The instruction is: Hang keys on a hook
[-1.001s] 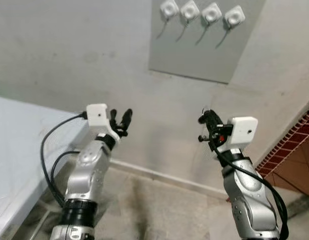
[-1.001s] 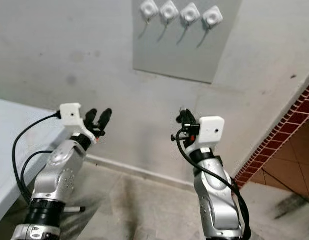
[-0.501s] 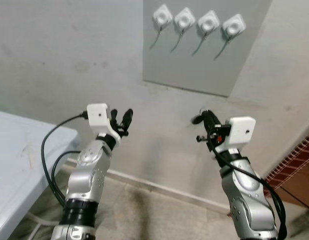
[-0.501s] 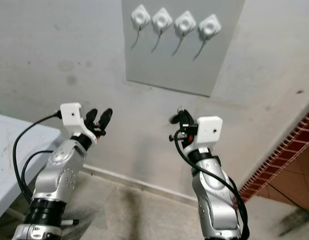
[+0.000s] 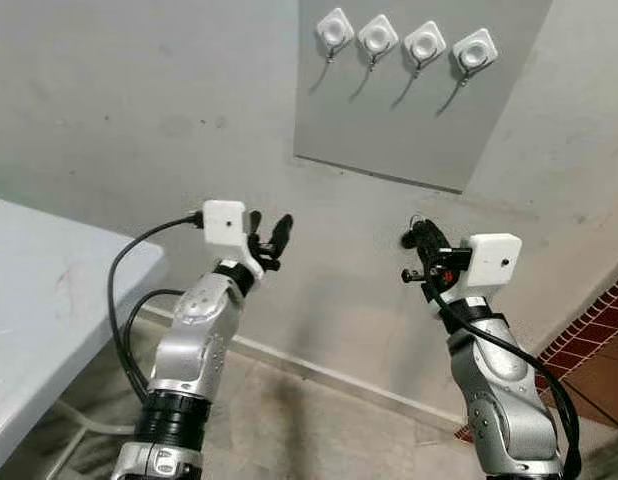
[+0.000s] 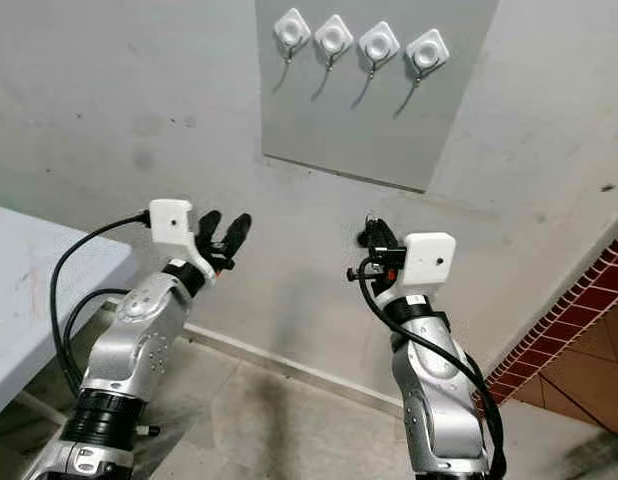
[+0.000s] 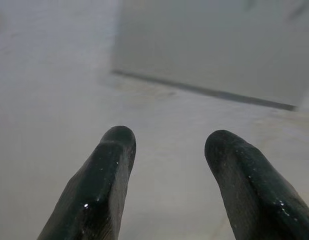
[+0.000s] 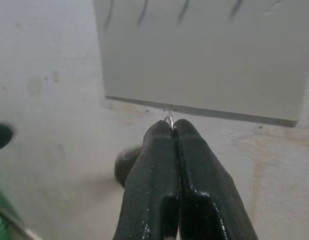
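Four white hooks (image 5: 378,35) sit in a row on a grey board (image 5: 409,120) high on the wall. My right gripper (image 5: 417,240) is raised below the board's right half, well under the hooks. It is shut on a thin metal key ring (image 8: 168,120) that peeks out above the fingertips. A dark blurred shape (image 8: 125,162) hangs beside the fingers; what it is cannot be made out. My left gripper (image 5: 269,235) is held up to the left at about the same height, open and holding nothing.
A white table (image 5: 49,300) stands at the left, its corner close to my left arm. The pale wall lies straight ahead, with a skirting line and concrete floor (image 5: 289,420) below. Red brick tiling (image 5: 589,340) runs along the lower right.
The view swung left and back, shifting the board and table. My left gripper has drifted a little toward the middle. The right gripper stays shut on the ring at the same height.
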Controlling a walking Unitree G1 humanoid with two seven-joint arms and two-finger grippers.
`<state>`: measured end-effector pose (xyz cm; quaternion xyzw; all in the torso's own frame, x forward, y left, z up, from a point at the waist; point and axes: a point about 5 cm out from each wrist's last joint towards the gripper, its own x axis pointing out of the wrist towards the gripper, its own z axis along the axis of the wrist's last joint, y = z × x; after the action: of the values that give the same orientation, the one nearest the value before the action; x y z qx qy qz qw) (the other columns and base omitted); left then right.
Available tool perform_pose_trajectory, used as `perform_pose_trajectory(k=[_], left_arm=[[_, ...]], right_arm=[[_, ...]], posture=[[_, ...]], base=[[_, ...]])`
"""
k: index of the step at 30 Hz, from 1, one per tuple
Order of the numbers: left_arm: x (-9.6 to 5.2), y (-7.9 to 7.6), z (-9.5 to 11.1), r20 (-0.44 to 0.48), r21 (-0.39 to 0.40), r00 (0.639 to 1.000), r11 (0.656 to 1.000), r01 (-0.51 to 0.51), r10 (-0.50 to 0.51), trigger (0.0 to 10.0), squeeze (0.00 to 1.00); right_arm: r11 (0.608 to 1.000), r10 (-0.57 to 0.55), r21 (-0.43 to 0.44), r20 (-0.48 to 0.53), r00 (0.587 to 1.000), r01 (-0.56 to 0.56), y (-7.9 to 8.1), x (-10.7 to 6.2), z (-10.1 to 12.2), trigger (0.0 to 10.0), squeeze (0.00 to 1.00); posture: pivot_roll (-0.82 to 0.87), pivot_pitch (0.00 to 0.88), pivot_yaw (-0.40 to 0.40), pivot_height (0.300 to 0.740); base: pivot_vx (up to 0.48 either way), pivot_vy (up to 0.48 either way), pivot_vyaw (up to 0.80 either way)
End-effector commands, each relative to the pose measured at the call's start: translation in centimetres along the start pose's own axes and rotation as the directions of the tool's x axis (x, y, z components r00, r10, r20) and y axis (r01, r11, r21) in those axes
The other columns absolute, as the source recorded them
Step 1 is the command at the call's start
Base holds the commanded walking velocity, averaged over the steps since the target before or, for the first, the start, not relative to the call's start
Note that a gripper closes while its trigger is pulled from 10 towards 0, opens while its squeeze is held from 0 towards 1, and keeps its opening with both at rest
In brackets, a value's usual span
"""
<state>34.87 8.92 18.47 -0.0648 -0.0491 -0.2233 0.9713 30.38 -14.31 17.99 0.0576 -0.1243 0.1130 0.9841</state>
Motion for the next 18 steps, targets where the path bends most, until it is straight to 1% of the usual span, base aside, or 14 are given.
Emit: perform_pose_trajectory(k=[1, 3, 5, 6, 7, 9, 10, 13, 14, 16, 18], left_arm=[[0.7, -0.9, 0.8, 0.011, 0.052, 0.998, 0.997, 0.057, -0.057, 10.0, 0.0], [1.1, -1.2, 1.2, 0.016, 0.05, 0.997, 0.996, 0.076, -0.077, 10.0, 0.0], [1.9, -1.9, 2.1, 0.038, 0.052, 0.993, 0.993, 0.106, -0.108, 10.0, 0.0], [1.9, -1.9, 2.1, 0.038, 0.052, 0.993, 0.993, 0.106, -0.108, 10.0, 0.0], [2.2, -2.2, 2.6, 0.048, 0.05, 0.991, 0.992, 0.119, -0.122, 10.0, 0.0], [2.5, -2.5, 2.9, 0.058, 0.048, 0.989, 0.99, 0.13, -0.133, 10.0, 0.0], [2.7, -2.6, 3.3, 0.074, 0.035, 0.988, 0.99, 0.133, -0.135, 10.0, 0.0], [2.8, -2.8, 3.5, 0.081, 0.038, 0.987, 0.99, 0.139, -0.141, 10.0, 0.0], [2.8, -2.9, 3.6, 0.085, 0.037, 0.986, 0.989, 0.143, -0.145, 10.0, 0.0], [2.8, -3.0, 3.6, 0.085, 0.039, 0.985, 0.989, 0.145, -0.148, 10.0, 0.0], [2.7, -3.2, 3.7, 0.087, 0.054, 0.983, 0.986, 0.158, -0.162, 10.0, 0.0]], right_arm=[[1.0, 0.01, 0.003, 0.004, 1.0, -0.01, -0.3, 0.5, 0.3, 10.0, 0.0], [1.0, 0.022, -0.011, 0.009, 1.0, -0.022, -0.5, 1.0, 0.5, 10.0, 0.0], [0.999, 0.035, -0.037, 0.018, 0.999, -0.034, -0.8, 2.1, 1.0, 10.0, 0.0], [0.999, 0.035, -0.037, 0.018, 0.999, -0.034, -0.8, 2.1, 1.0, 10.0, 0.0], [0.998, 0.042, -0.053, 0.021, 0.999, -0.041, -0.9, 2.7, 1.1, 10.0, 0.0], [0.997, 0.043, -0.06, 0.022, 0.999, -0.042, -1.1, 3.2, 1.3, 10.0, 0.0], [0.995, 0.071, -0.073, 0.025, 0.997, -0.069, -0.9, 3.9, 1.5, 10.0, 0.0], [0.992, 0.092, -0.09, 0.027, 0.995, -0.089, -0.9, 4.5, 1.7, 10.0, 0.0], [0.989, 0.104, -0.108, 0.032, 0.994, -0.1, -0.8, 5.0, 1.9, 10.0, 0.0], [0.987, 0.109, -0.122, 0.036, 0.993, -0.104, -0.8, 5.2, 2.0, 10.0, 0.0], [0.983, 0.121, -0.142, 0.054, 0.991, -0.112, -0.9, 5.9, 2.3, 10.0, 0.0]], posture=[[0.05, 0.121, -0.019, 0.74], [0.05, 0.124, -0.018, 0.74], [0.05, 0.128, -0.018, 0.74], [0.05, 0.128, -0.018, 0.74], [0.05, 0.132, -0.017, 0.74], [0.04, 0.137, -0.017, 0.74], [0.04, 0.137, -0.017, 0.74], [0.03, 0.144, -0.016, 0.74], [0.03, 0.15, -0.016, 0.74], [0.03, 0.151, -0.016, 0.74], [0.03, 0.154, -0.014, 0.74]], base=[[0.0, 0.0, 0.0], [0.0, 0.0, 0.0], [0.0, 0.0, 0.0], [0.0, 0.0, 0.0], [0.0, 0.0, 0.0], [0.0, 0.0, 0.0], [0.0, 0.0, 0.0], [0.0, 0.0, 0.0], [0.0, 0.0, 0.0], [0.0, 0.0, 0.0], [0.0, 0.0, 0.0]])
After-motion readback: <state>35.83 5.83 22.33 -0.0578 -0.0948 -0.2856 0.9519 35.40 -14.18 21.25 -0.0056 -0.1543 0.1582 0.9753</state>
